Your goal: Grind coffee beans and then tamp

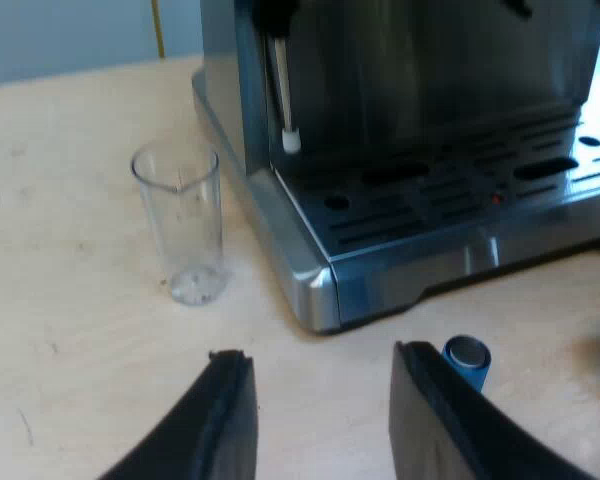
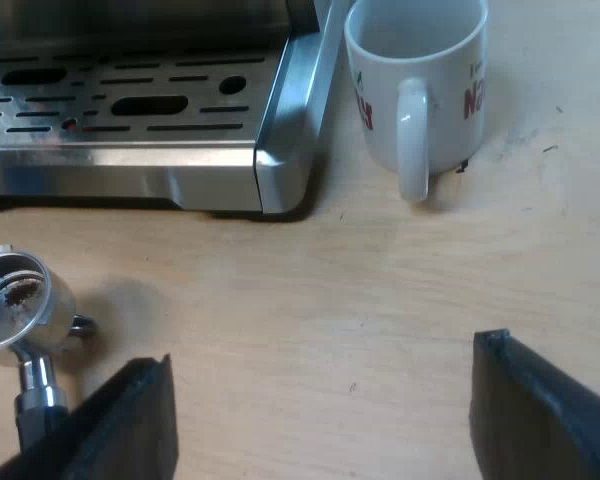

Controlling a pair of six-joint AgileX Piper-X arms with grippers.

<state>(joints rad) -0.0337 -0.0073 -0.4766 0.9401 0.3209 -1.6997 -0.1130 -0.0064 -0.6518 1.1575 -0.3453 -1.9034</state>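
The metal holder (image 2: 15, 300) lies loose on the desk (image 2: 380, 280), basket up with a few dark grounds in it, and its handle runs out of sight behind one finger of the right pincer (image 2: 320, 355). That pincer hangs wide open and holds nothing. The danger is a straight drop, where that finger could land on the handle and flip the basket.

The left pincer (image 1: 321, 353) is open and empty too. The blue tamper (image 1: 468, 358) sits just beside one of its fingers, so a sideways nudge would likely send it skidding.

Ahead of the left pincer stands the measuring glass (image 1: 180, 225), tall, light and likely easy to topple. The mug (image 2: 415, 70) sits ahead of the right pincer, close to the corner of the espresso machine (image 2: 130, 170). That steel tray edge is a hard stop. Bare desk lies between each pair of fingers, with good room there.
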